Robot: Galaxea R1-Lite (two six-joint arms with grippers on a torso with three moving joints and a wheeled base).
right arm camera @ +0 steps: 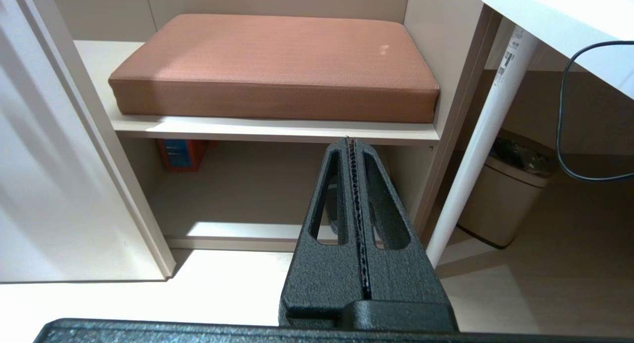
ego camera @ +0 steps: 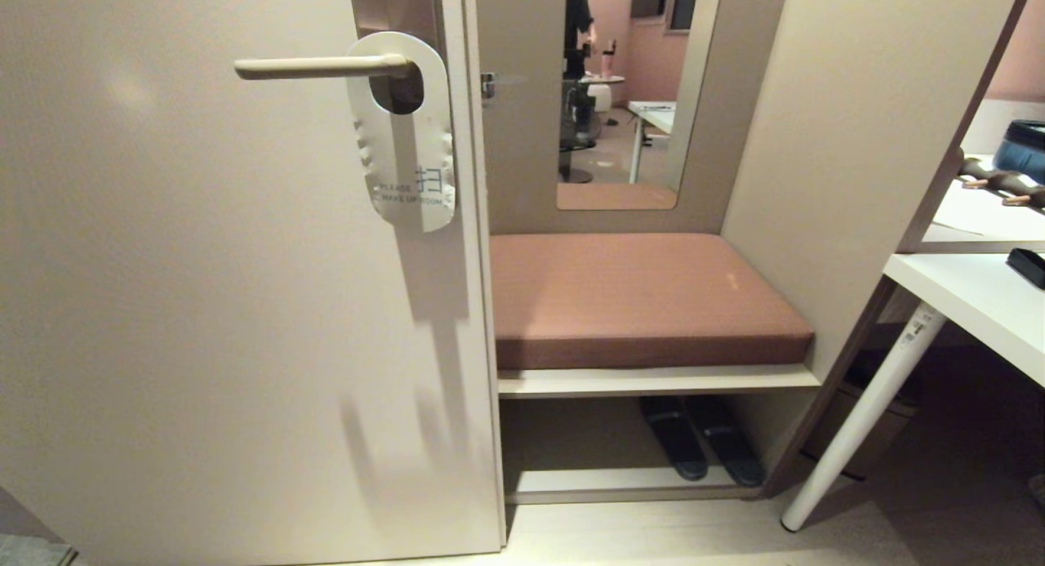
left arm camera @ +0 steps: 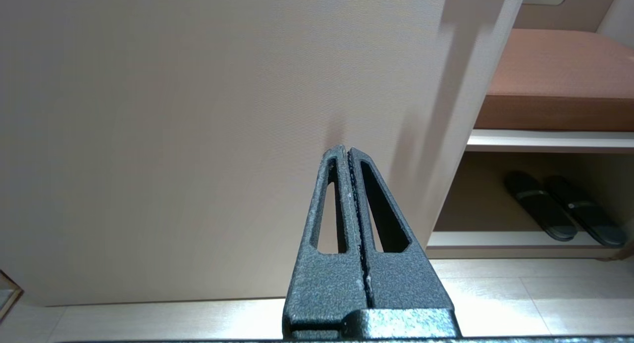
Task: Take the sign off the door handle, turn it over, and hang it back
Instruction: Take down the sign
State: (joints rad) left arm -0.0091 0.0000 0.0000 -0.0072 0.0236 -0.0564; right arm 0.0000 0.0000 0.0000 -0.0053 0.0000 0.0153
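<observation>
The sign [ego camera: 406, 153] hangs by its round hole on the door handle [ego camera: 318, 66], a cream lever on a brown backplate at the upper part of the beige door [ego camera: 204, 305]. Its white face with "PLEASE MAKE UP ROOM" shows outward. Neither arm appears in the head view. My left gripper [left arm camera: 345, 151] is shut and empty, low down and pointing at the bare lower door panel. My right gripper [right arm camera: 350, 141] is shut and empty too, pointing at the open shelf under the bench. The sign and handle are out of both wrist views.
Right of the door stands a bench niche with a brown cushion [ego camera: 637, 296] and dark slippers [ego camera: 702, 443] on the shelf below. A white table [ego camera: 971, 305] with a slanted leg [ego camera: 865, 411] stands at the right, a bin [right arm camera: 500, 204] beneath it. A person is reflected in the mirror above the bench.
</observation>
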